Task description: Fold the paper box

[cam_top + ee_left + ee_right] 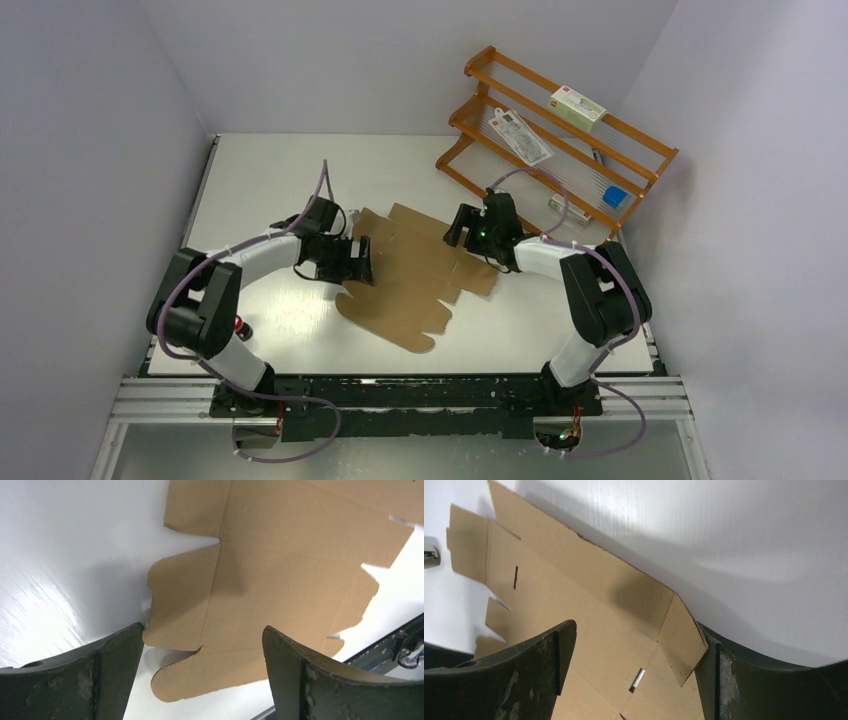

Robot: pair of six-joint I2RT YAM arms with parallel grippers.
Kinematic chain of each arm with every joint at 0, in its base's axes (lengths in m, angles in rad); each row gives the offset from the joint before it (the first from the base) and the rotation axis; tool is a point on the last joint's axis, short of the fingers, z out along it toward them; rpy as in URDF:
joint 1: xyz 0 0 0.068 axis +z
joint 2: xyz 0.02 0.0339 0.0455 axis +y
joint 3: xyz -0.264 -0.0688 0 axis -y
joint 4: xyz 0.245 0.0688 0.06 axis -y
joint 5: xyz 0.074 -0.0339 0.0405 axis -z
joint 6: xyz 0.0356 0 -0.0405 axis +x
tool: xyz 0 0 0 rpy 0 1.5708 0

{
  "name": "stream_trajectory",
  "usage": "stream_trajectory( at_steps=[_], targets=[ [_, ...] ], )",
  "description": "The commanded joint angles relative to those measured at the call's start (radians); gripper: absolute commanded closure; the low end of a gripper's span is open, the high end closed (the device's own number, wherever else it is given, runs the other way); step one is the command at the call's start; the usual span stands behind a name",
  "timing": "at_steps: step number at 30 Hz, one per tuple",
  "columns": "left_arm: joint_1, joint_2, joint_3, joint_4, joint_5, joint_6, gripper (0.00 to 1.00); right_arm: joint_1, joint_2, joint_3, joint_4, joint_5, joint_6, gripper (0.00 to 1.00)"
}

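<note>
The paper box (410, 275) is a flat brown die-cut cardboard sheet with scalloped flaps, lying mid-table. My left gripper (362, 260) is open at the sheet's left edge; in the left wrist view (202, 645) a rounded flap (180, 600) lies between the two fingers, the left finger (120, 660) touching its edge. My right gripper (462, 228) is open over the sheet's far right corner. In the right wrist view (636, 655) a small corner flap (681, 640) is tilted up against the right finger (724, 680). The sheet's slot (637, 679) shows between the fingers.
An orange wire rack (560, 140) stands at the back right, holding white printed packages (577, 106) and a blue item (615, 197). White walls close in the table on the left, back and right. A metal rail (400, 395) runs along the near edge.
</note>
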Motion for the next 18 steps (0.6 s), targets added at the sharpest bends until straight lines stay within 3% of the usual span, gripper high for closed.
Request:
stream_trajectory(
  at_steps=[1,18],
  targets=[
    [-0.008,-0.08,-0.08,0.044,0.059,-0.055,0.08,0.014,0.076,0.093,-0.008,-0.003,-0.057,0.14],
    [-0.074,-0.441,-0.375,0.098,0.04,-0.266,0.07,0.016,0.253,0.33,-0.079,-0.058,-0.273,0.09]
  ],
)
